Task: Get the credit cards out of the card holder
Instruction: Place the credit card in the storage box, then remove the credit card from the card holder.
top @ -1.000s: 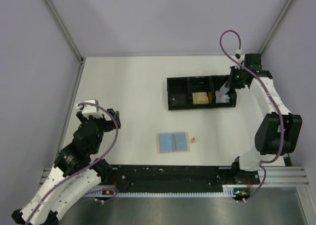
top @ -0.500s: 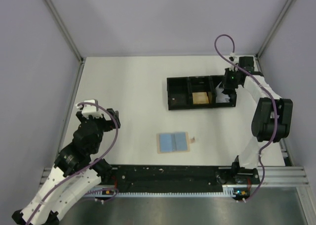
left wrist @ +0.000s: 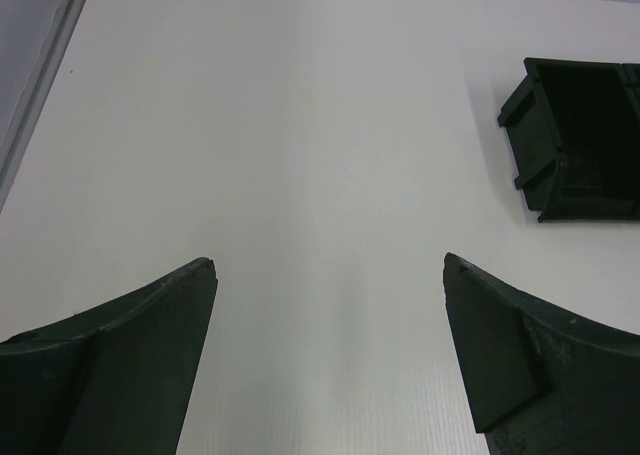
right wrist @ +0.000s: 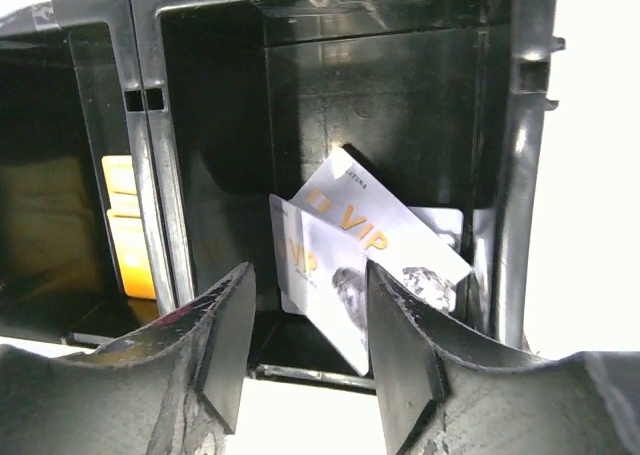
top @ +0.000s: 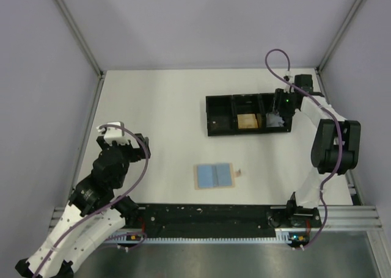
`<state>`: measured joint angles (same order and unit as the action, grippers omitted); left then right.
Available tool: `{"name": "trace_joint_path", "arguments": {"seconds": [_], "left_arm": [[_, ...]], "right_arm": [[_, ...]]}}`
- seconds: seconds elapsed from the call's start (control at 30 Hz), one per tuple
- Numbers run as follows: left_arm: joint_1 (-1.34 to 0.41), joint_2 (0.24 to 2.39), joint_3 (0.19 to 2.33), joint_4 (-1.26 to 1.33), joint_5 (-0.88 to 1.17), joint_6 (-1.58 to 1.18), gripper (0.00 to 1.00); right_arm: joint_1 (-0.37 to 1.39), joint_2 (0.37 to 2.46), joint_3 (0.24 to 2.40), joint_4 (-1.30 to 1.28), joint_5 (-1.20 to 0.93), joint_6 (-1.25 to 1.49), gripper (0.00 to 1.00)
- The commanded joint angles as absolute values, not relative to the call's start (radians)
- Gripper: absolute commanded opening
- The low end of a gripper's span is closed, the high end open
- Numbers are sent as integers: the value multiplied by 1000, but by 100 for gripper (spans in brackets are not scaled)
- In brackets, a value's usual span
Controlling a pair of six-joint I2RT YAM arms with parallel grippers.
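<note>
The card holder lies open on the table near the front, blue-grey panels up with a tan border. The credit cards, pale grey with gold "VIP" lettering, lean loosely in the right compartment of the black tray. One overlaps another. My right gripper hangs open at that compartment's near rim, the front card showing between its fingers but loose from them. In the top view the right gripper is over the tray's right end. My left gripper is open over bare table, far left.
The tray's middle compartment holds an orange-tan block, also seen in the right wrist view. The tray's left end shows in the left wrist view. A tiny dark speck lies just right of the card holder. Walls enclose the table.
The right gripper pushed further in over the tray's right compartment and its jaws opened, letting a card drop among the others. The left arm barely moved.
</note>
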<state>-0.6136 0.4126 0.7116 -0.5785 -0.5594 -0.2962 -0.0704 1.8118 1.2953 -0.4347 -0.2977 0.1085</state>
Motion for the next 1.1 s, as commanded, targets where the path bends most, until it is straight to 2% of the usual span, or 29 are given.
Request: {"name": "trace_joint_path", "arguments": {"seconds": [0.0,0.17,0.3,0.53,0.7,0.93,1.07], "left_arm": [[-603,422,707,-523,-529,-281,98],[-598,433,704,-514,-486,-275,98],[-598,491,725,-522,-413,-276,98],[-598,621,795,-520,-134,-385,99],[-621,701,741,-396,90,-541,99],[-736,831,652,-270,40,-686,96],[-802,934,624,-247,28,-742,94]], "right_arm": [[-77,1671,1298,-425,-210,110,50],[-42,1513,1273,-433,-51,129,63],[55,1381,1207,-430,-12,167,66],[181,1157,951,-264,-274,366,66],[308,1062,773,-168,-371,494,66],[475,1026,551,-8,-433,627,66],[492,1022,428,136,-486,701,66]]}}
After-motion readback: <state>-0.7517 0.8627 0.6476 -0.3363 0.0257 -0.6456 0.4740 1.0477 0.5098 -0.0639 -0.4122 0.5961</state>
